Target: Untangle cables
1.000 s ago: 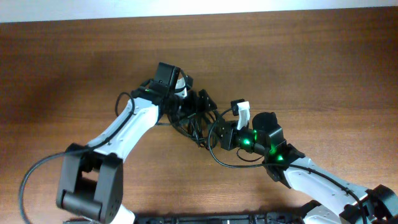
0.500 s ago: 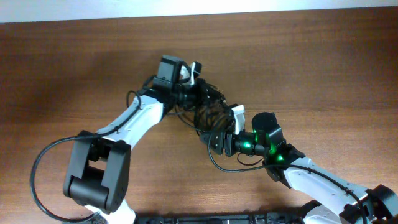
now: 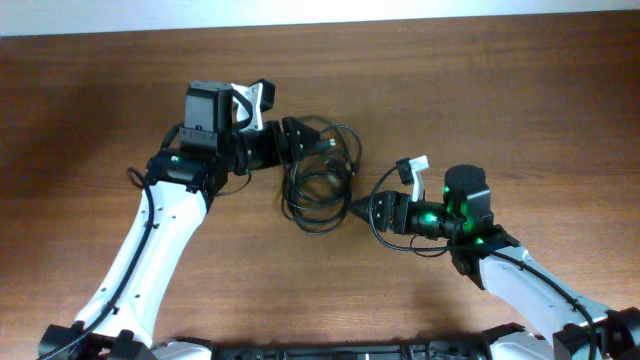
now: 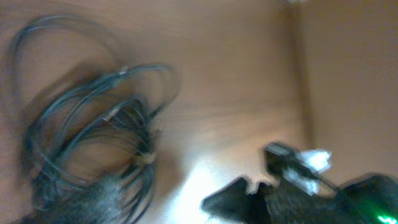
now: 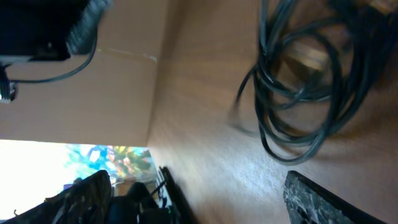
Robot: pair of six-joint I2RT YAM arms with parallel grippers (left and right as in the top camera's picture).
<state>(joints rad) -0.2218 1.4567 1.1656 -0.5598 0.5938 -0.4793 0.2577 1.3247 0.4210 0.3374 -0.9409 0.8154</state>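
Observation:
The cables [image 3: 320,175] lie as one loose tangle of thin black loops on the wooden table [image 3: 520,80], between my two grippers. My left gripper [image 3: 300,138] points right at the tangle's upper left edge and stands open, its tips right by the top loop. In the left wrist view the cables [image 4: 93,130] are blurred at the left, with bare table in front of the jaws. My right gripper [image 3: 362,210] points left just off the tangle's lower right. Its fingers [image 5: 323,202] are spread wide and empty, and the cables [image 5: 311,74] lie ahead of them.
The table's far edge [image 3: 400,12] runs along the top of the overhead view. The right arm [image 4: 348,199], with its white tag and green light, fills the lower right of the left wrist view. The left arm's body [image 5: 37,28] shows at the top left of the right wrist view.
Both grippers were in the bundle and have pulled apart, the left one to the left, the right one to the right. Both have opened, and the cables now lie looser on the table.

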